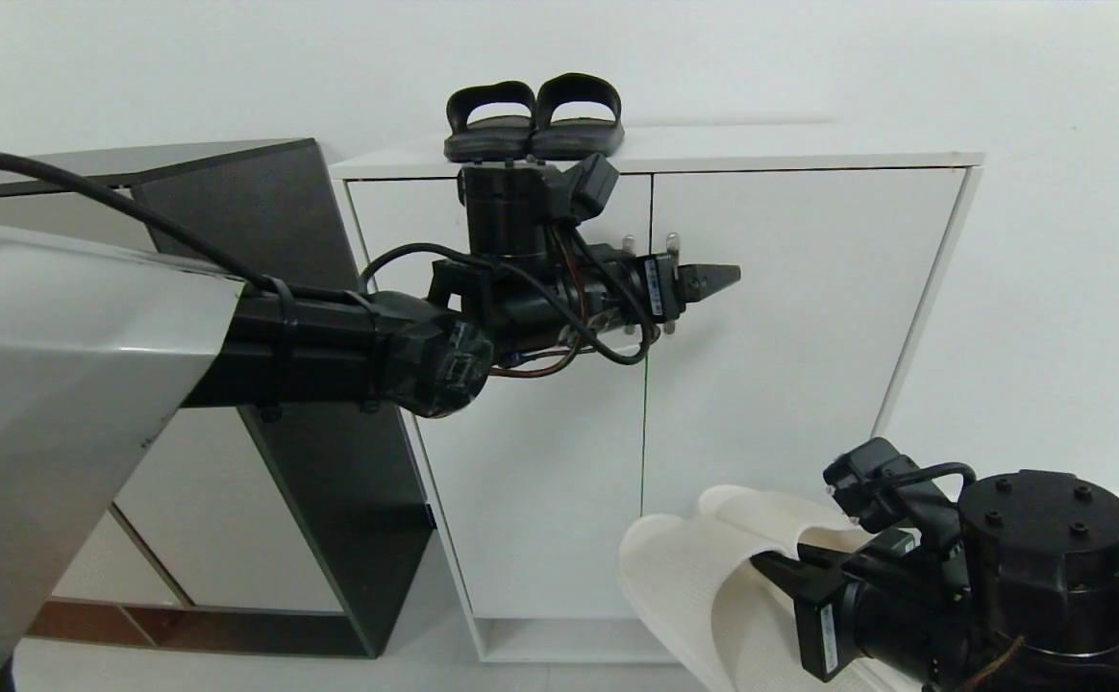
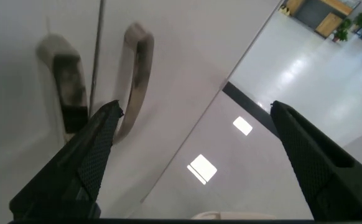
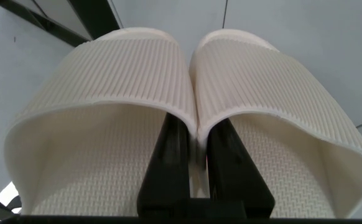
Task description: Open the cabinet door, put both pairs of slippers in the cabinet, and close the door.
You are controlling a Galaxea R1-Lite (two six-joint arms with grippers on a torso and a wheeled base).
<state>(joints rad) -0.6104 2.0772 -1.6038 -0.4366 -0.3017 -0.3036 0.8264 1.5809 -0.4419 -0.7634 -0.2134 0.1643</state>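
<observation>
cream ribbed rubber slippers hang as a pair on the right gripper, whose two fingers are pressed together on the touching inner walls of the straps. beyond it stands the white two-door cabinet, doors closed. the left gripper is spread wide and holds nothing, one finger just beside the curved metal door handles. black rubber slippers rest on the cabinet top, above this gripper.

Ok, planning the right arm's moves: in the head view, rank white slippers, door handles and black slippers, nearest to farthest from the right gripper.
1. white slippers, clamped in the right gripper, low right.
2. door handles, at the middle seam of the cabinet, higher up.
3. black slippers, on the cabinet top, farthest.
</observation>
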